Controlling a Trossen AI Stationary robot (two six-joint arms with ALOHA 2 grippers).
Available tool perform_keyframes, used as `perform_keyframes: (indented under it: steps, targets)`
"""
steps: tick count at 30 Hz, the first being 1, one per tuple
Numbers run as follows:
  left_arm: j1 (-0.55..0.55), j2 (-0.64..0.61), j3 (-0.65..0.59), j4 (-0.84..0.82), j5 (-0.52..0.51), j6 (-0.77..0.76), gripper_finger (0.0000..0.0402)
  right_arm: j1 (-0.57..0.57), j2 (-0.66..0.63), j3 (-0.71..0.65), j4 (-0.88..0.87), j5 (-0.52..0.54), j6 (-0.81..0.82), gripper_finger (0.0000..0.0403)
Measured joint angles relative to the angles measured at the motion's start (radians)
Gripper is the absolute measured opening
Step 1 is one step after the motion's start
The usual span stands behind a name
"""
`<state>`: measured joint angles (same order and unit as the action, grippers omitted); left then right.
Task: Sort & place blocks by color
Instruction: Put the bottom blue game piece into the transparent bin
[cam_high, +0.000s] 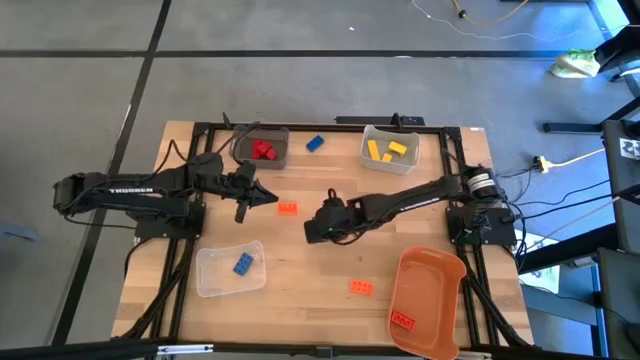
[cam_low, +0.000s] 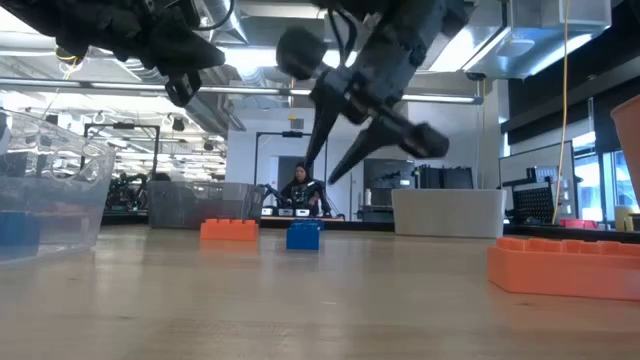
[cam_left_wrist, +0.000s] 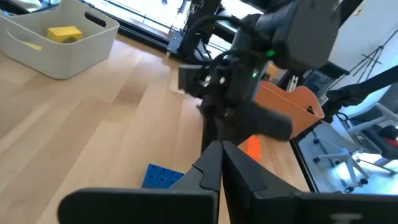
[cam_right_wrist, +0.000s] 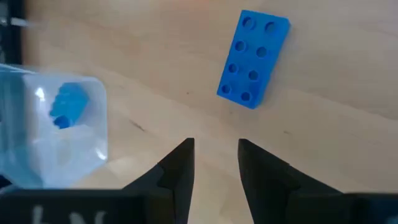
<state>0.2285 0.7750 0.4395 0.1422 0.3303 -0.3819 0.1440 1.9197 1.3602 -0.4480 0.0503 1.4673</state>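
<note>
The right arm is stretched low from the right edge of the counter (cam_high: 300, 290) to its middle. The right gripper (cam_right_wrist: 214, 144) is parted a little and holds nothing. Just ahead of it, untouched, a blue block (cam_right_wrist: 253, 59) lies flat, studs up, long axis pointing roughly away from it. Bare wood surrounds the block, and a clear bin (cam_right_wrist: 93, 124) stands near. Farther off, the left gripper (cam_high: 270, 197) is held closed near an orange block (cam_high: 287, 208).

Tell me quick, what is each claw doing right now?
Left gripper: shut, holding nothing.
Right gripper: open, empty, hovering near a blue block.
</note>
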Motion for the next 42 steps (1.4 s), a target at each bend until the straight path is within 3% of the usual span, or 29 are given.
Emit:
perform_keyframes:
  steps: [5, 9, 19, 24, 30, 42]
  targets:
    - [0.031, 0.000, 0.000, 0.003, 0.027, 0.001, 0.0001, -0.001, 0.024, 0.000, 0.033, 0.008, -0.002, 0.0151]
    - [0.042, 0.000, 0.000, 0.003, 0.066, 0.000, 0.0001, -0.001, 0.019, 0.000, 0.014, 0.081, -0.031, 0.0184]
    - [0.043, 0.000, 0.000, 0.003, 0.061, -0.001, 0.0001, -0.022, 0.020, -0.001, 0.023, 0.123, -0.030, 0.0250]
    - [0.043, 0.000, 0.000, 0.005, 0.054, -0.001, 0.0000, -0.036, 0.020, -0.001, 0.069, 0.099, -0.034, 0.0251]
    - [0.043, 0.000, 0.000, 0.008, 0.049, -0.001, 0.0000, -0.066, 0.020, -0.002, 0.072, -0.036, -0.029, 0.0243]
    - [0.043, 0.000, 0.000, 0.008, 0.049, -0.003, 0.0000, -0.066, 0.020, 0.001, 0.017, -0.018, 0.053, 0.0240]
